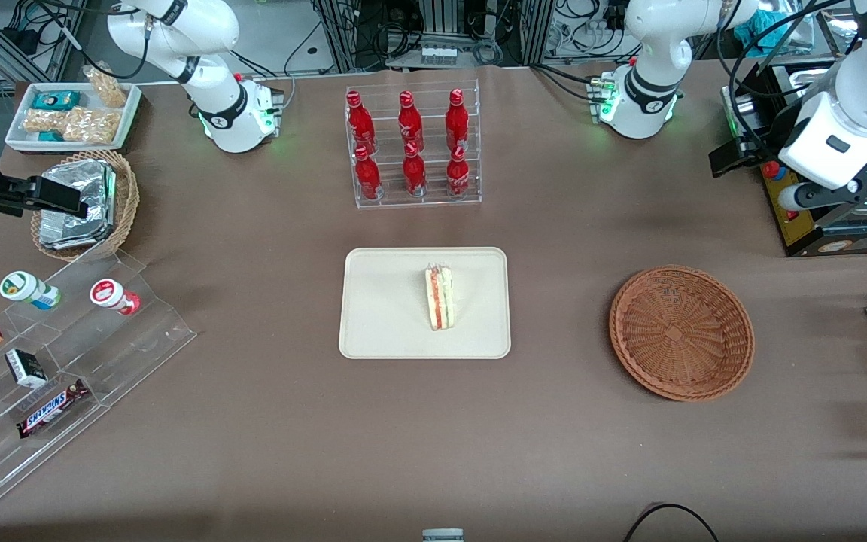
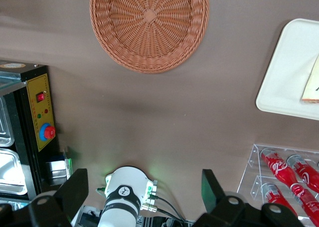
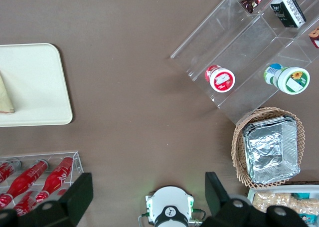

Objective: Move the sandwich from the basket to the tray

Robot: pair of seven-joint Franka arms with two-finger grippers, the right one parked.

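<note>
While the working arm is raised toward its own end of the worktop [image 1: 554, 421], these are the facts:

Claw [image 2: 144, 192]: well above the worktop, over the stretch between the basket and the working arm's base; fingers [image 2: 75, 189] spread wide apart, nothing between them.
Basket [image 1: 681, 332]: reddish-brown wicker, nothing in it, resting on the worktop toward the working arm's end, well apart from the tray.
Tray [image 1: 381, 301]: cream, flat on the worktop near the middle.
Sandwich [image 1: 439, 296]: on the tray, standing on its edge, with orange-red and green layers showing.
Bottle rack [image 1: 412, 144]: clear, stepped, farther from the front camera than the tray; six red bottles with white script, too small to read.
Control box [image 2: 37, 112]: yellow panel with a red switch and a red button.
Clear shelf [image 1: 65, 361]: toward the parked arm's end; a bar marked "SNICKERS" [image 1: 52, 407], two round tubs, small boxes.
Foil packets [image 1: 76, 203]: in a tan wicker basket.
</note>
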